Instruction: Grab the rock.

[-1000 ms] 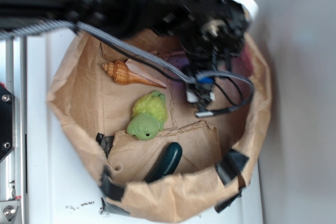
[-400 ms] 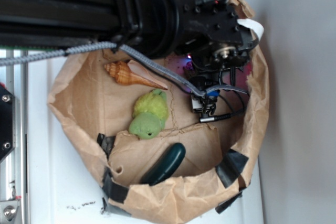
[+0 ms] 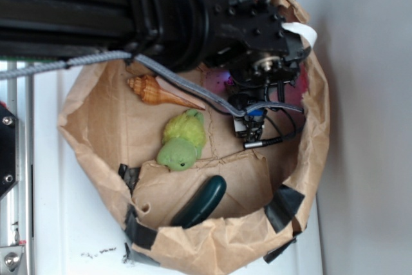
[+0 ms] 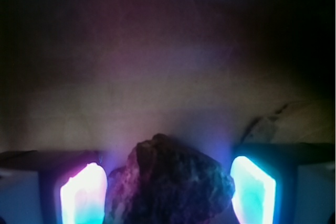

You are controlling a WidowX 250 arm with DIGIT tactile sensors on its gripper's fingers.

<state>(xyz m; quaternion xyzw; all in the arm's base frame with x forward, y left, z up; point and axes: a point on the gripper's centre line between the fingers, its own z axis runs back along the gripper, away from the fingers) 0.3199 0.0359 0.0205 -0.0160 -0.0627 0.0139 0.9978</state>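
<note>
Lowered since a second ago, the arm now hides most of the basin's far side. Rock sits between the spread fingers of the hand, jagged peak pointing away, long axis crosswise, neither finger visibly touching it.

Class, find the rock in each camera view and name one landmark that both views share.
Exterior: not visible; the arm covers the spot under the gripper.
Wrist: the rock sits bottom centre, between the two glowing fingers.
Shared landmark: the brown paper lining, seen behind the rock in the wrist view.
</note>
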